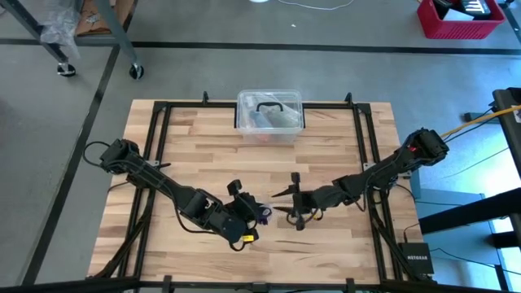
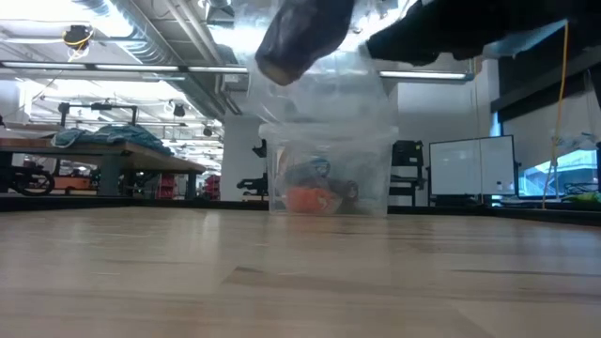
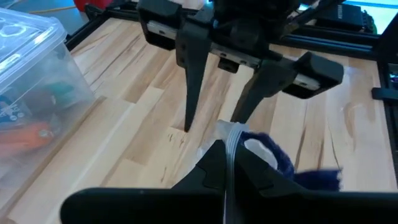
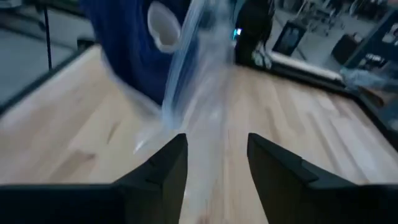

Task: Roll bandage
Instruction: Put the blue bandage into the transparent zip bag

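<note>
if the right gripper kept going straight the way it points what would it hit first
Most likely the clear plastic wrapper with the navy bandage held by the left gripper; the right gripper is open toward it, though depth is unclear.

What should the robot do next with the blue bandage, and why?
Probably bring the right claw a little closer and pinch the clear wrapper. The left claw is shut on the wrapper, with the bandage seemingly inside it, lifted off the table. The right claw is open just in front, holding nothing, so the bandage can't come out yet.
</note>
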